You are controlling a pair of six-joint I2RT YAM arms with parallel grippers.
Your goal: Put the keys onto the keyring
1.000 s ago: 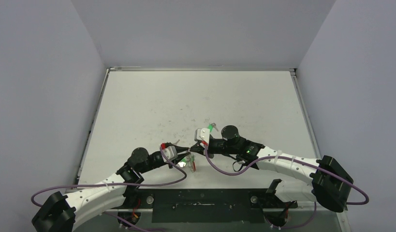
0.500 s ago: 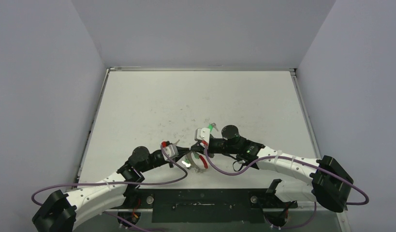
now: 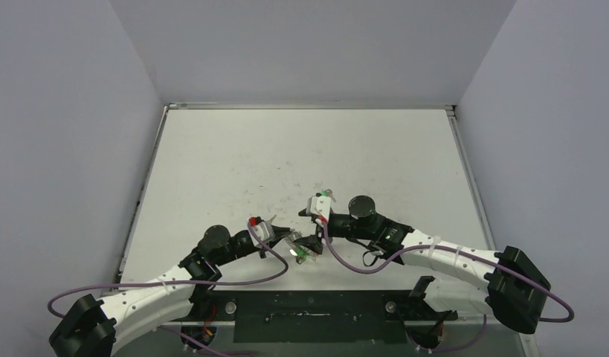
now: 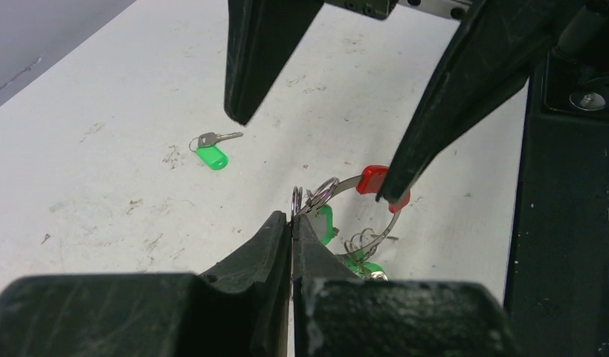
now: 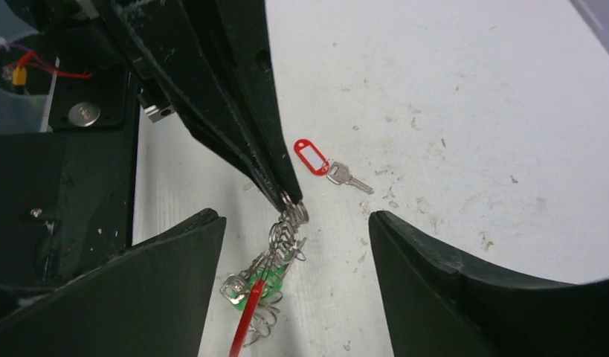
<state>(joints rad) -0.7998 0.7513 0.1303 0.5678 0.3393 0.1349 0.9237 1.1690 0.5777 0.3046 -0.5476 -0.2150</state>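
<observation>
White tabletop [image 3: 286, 149]: scuffed, with a thin raised rim on the far edge and both sides.
Grey walls [image 3: 308, 44]: they stand right against that rim on three sides.
Black base plate [image 3: 316, 312]: it runs along the near edge, close below the grippers.
Room to move: both grippers meet low in the middle, well apart from the far and side rims.
Left gripper [image 4: 292, 219]: jaws pressed together, pinching one small silvery loop of the keyring at their very tip.
Keyring [image 4: 375, 181]: it hangs from that pinch, tilted, with its red arc on the far side and green tags [image 4: 324, 222] bunched among the loops.
Right gripper [image 5: 295, 217]: jaws spread wide, one finger on each side of the keyring, gripping nothing. One fingertip sits at the red arc; contact cannot be told.
Green-tagged key [image 4: 211, 152]: it lies flat on the table, alone, beyond the right gripper.
Red-tagged key [image 5: 320, 163]: it lies flat on the table just beside the left gripper's fingers, apart from the keyring.
</observation>
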